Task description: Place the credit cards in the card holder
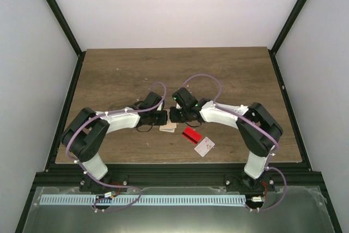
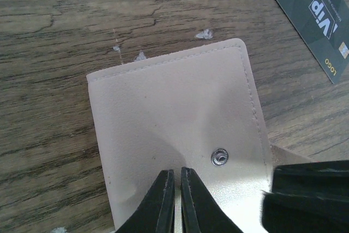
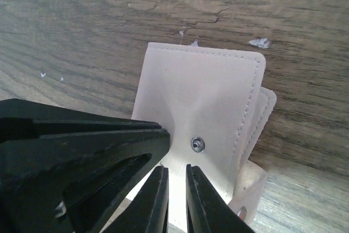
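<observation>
Left gripper [image 2: 175,174] is pinched shut and right gripper [image 3: 175,168] is closing, apparently on flaps of the card holder [image 2: 174,107]; one thin flap could slip out, closing the mouth.

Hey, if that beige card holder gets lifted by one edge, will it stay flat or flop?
Probably flexes: the card holder looks like soft stitched material, dimpling around its snap. Its layers fan apart at one side, so they may splay open. Likely light, being so thin.
</observation>
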{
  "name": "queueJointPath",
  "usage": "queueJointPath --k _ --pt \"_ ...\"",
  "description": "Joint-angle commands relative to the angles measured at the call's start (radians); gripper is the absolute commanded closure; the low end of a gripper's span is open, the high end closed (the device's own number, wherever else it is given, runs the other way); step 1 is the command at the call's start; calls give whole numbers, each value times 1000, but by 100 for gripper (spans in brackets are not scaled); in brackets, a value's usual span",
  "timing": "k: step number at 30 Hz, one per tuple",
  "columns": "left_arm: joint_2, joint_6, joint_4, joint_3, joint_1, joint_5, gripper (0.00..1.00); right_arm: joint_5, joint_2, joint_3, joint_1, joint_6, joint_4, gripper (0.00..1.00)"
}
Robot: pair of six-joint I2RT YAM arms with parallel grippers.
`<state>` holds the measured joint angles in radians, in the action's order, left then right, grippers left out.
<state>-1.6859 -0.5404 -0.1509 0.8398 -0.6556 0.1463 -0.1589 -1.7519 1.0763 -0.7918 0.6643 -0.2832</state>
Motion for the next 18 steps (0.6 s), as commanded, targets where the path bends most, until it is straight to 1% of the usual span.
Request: queueJointPath --k 1,5,8,12,15,18 --pt "-23 33 -52 -32 -6 8 93 -32 -39 5 -6 -1 68 89" --pt "3 42 -53 -37 -6 18 93 -87 -24 -32 -6 -2 121 93" --pt "12 41 -57 -31 -6 32 93 -81 14 -88 -6 25 139 96" --pt "37 33 -72 -11 -6 48 91 -37 111 -203 -6 89 195 98" --pt "65 35 -89 18 -6 67 88 -20 204 -292 -6 121 253 98" --pt "77 49 -131 63 -6 74 83 -13 304 -382 -6 150 318 96"
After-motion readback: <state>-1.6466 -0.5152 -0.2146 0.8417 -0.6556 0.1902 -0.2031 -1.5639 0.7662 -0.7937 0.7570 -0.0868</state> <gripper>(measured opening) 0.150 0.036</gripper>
